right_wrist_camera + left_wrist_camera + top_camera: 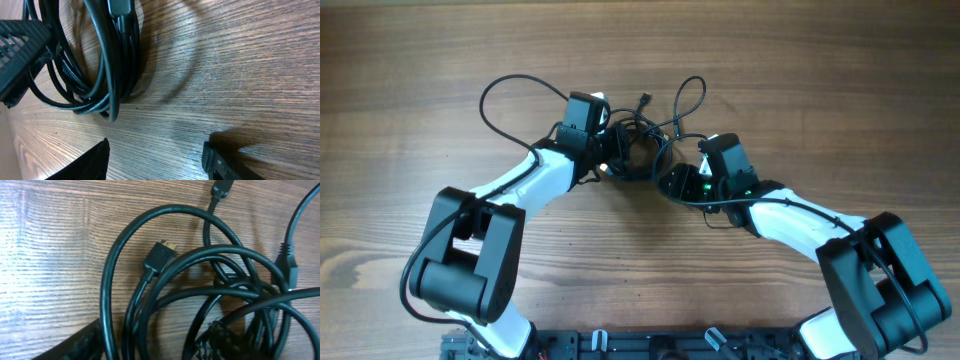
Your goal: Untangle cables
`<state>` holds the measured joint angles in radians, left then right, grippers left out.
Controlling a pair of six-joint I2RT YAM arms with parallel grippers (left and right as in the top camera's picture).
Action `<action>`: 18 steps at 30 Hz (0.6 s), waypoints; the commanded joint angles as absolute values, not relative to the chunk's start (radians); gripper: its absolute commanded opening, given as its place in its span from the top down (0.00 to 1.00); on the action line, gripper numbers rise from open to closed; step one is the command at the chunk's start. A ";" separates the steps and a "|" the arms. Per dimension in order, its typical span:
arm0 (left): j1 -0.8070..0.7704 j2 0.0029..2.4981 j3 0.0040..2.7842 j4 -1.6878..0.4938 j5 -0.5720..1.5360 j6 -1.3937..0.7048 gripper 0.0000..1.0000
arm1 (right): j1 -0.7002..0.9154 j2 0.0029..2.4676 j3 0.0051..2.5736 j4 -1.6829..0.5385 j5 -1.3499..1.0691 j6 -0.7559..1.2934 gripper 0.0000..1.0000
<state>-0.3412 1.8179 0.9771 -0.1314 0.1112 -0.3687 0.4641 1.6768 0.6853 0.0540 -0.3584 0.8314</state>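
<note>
Currently both arms flank the cables (645,135), upper centre.
Fingers of left gripper (145,345) parted astride strands, likely choosing one; right gripper (155,157) parted too, empty, just beside them.

robot arms (535,180) (800,222): 2 | cable tangle (225,249): 1 | plug ends (160,257), left wrist view: 3

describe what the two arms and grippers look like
Both the left arm and right arm have white links between bulky black joint housings, with a black wire running alongside. A green light glows at the right wrist. The gripper fingers are black; one left finger looks mesh-textured.
</note>
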 commanded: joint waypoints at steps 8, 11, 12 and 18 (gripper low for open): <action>-0.337 1.858 0.982 -0.131 0.055 -0.322 0.94 | 0.466 1.668 0.701 0.064 -0.389 0.759 0.47; -0.318 1.821 1.006 -0.209 0.089 -0.360 0.96 | 0.458 1.571 0.710 0.044 -0.432 0.757 0.46; -0.305 1.811 1.023 -0.253 0.139 -0.360 0.96 | 0.458 1.526 0.710 0.027 -0.426 0.762 0.46; -0.190 1.805 1.046 -0.320 0.517 -0.408 0.96 | 0.466 1.402 0.710 -0.039 -0.420 0.835 0.46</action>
